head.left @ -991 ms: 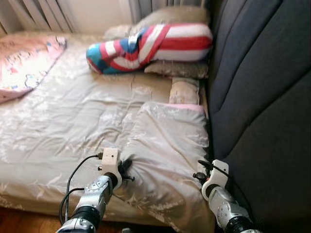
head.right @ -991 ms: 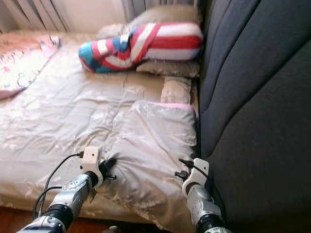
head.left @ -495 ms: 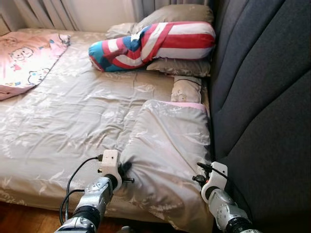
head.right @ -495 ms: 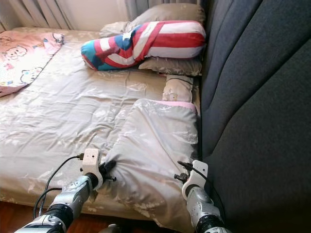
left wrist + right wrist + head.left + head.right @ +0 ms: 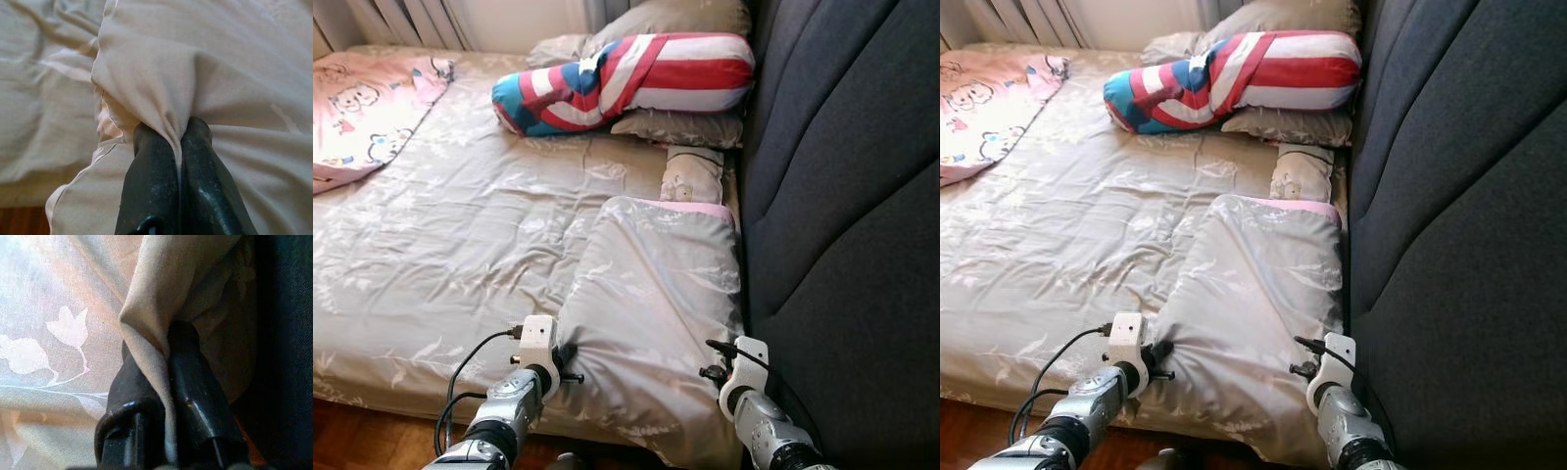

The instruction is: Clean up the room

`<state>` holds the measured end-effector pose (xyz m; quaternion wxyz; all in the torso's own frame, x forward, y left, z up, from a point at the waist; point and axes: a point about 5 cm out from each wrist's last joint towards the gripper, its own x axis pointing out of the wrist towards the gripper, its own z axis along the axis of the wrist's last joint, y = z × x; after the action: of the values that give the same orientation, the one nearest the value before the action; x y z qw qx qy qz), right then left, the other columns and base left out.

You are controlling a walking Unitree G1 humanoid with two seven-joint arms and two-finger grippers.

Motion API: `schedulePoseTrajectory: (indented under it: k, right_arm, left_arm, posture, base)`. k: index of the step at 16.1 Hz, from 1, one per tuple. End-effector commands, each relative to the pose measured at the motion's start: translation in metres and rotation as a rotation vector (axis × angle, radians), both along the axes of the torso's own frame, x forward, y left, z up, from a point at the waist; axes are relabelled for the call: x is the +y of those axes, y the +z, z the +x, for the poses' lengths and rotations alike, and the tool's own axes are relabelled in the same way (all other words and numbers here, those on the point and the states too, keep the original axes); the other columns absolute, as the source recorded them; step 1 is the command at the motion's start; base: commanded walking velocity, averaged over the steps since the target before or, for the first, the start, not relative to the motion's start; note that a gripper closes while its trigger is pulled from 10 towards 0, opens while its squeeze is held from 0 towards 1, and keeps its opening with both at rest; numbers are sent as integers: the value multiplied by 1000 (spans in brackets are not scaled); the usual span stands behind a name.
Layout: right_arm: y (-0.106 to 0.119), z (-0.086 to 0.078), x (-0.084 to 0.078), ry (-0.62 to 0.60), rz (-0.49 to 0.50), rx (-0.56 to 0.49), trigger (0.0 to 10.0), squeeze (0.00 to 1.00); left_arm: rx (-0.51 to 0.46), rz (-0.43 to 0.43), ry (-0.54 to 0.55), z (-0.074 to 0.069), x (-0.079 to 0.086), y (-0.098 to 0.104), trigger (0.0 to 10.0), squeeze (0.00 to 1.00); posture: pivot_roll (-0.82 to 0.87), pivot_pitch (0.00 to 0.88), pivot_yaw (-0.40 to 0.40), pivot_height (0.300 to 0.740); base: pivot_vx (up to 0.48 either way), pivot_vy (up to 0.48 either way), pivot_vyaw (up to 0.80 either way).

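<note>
The step in hand looks like spreading the folded beige quilt [image 5: 651,294], which lies on the bed [image 5: 431,245] beside the dark headboard [image 5: 842,196]. The left gripper [image 5: 177,147] and the right gripper [image 5: 164,360] are each pinched tight on a near corner of it. Next, both should pull evenly so neither corner slips free

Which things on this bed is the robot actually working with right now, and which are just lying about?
In use: folded beige quilt, pinched by left gripper and right gripper.
Lying about: striped bolster, grey pillows, pink cartoon blanket, dark headboard.
</note>
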<state>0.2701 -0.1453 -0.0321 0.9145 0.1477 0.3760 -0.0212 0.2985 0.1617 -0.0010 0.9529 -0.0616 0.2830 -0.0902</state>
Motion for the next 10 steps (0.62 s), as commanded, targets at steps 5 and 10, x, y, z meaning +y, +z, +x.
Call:
schedulePoseTrajectory:
  k: [5, 10]
  right_arm:
    - [-5, -6, 7, 49, -1, 27, 10000, 0]
    - [-11, -13, 9, 71, -1, 62, 10000, 0]
  left_arm:
    - [55, 30, -10, -6, -4, -8, 10000, 0]
    - [107, 73, -22, -14, -1, -16, 10000, 0]
  posture:
    - [-5, 237, -24, 740]
    - [-6, 237, -26, 740]
  base:
    - [0, 0, 0]
    - [0, 0, 0]
